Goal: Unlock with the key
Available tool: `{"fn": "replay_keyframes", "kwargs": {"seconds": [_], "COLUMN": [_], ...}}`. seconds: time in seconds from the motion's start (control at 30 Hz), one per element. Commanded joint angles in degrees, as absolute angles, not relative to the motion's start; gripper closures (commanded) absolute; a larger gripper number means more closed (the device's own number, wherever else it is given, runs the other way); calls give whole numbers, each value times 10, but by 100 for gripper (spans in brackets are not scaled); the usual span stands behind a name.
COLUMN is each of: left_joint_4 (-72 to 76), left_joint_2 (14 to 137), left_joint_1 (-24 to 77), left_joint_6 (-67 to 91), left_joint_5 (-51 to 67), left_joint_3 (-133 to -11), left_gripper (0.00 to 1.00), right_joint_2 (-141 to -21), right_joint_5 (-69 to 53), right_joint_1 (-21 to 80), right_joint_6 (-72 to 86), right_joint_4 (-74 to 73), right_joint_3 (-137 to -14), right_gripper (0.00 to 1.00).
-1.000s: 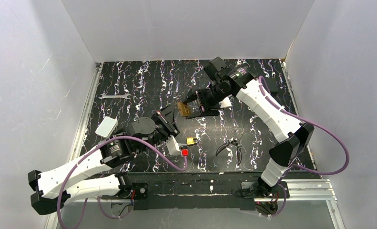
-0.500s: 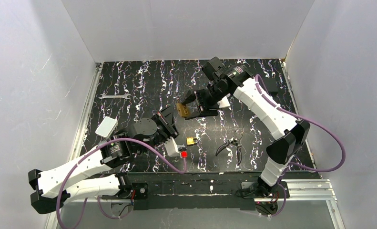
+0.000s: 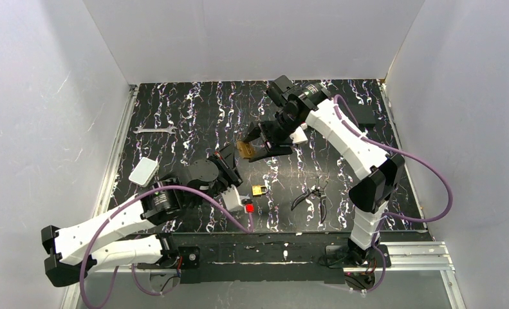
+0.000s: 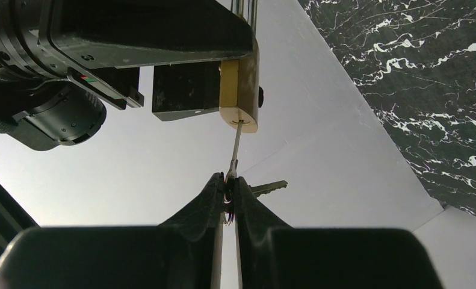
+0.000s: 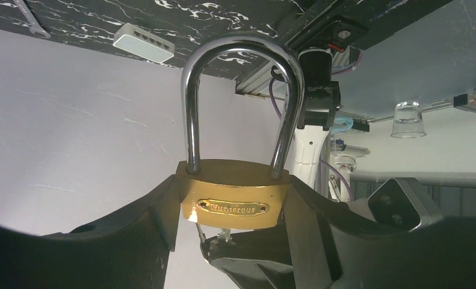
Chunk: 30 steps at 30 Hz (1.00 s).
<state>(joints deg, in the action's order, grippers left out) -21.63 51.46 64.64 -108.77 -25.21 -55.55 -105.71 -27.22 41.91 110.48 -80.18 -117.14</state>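
A brass padlock (image 5: 235,201) with a steel shackle, both legs seated in the body, is clamped by its sides in my right gripper (image 5: 234,192), which holds it above the table (image 3: 246,149). My left gripper (image 4: 228,183) is shut on the head of the thin metal key (image 4: 236,147). The key's blade runs up to the keyhole in the padlock's underside (image 4: 241,90), and its tip meets that face. A second key (image 4: 270,187) on the same ring sticks out sideways past the fingers. In the top view the left gripper (image 3: 231,156) sits just left of the padlock.
A smaller brass padlock (image 3: 259,190) and a red piece (image 3: 249,207) lie near the left arm. Black-handled pliers (image 3: 313,196) lie to the right, a silver wrench (image 3: 155,130) at the far left, and a white box (image 3: 143,171) at the left edge.
The right arm has swung its wrist a little to the left with the padlock. The left gripper has shifted slightly with it, still holding the key.
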Motion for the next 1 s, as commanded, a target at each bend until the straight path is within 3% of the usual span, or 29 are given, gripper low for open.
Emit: {"fn": "replay_keyframes", "kwargs": {"seconds": [0.0, 0.23, 0.8, 0.97], "left_joint_4": [-246, -232, -202, -203], "left_joint_2": [535, 543, 546, 539], "left_joint_1": [653, 654, 655, 656], "left_joint_6": [-1093, -1084, -1067, -1066], "left_joint_5": [-222, -223, -237, -235], "left_joint_3": [-560, -552, -533, -526], "left_gripper": [100, 100, 100, 100], "right_joint_2": [-1041, -1040, -966, -1007], "right_joint_5": [-349, -356, -374, -386], "right_joint_1": [425, 425, 427, 427], "right_joint_6": [1109, 1124, 1251, 1207], "right_joint_4": [-771, -743, -549, -605], "right_joint_3": [-1210, -1213, -1088, -1162], "right_gripper": [99, 99, 99, 99]}}
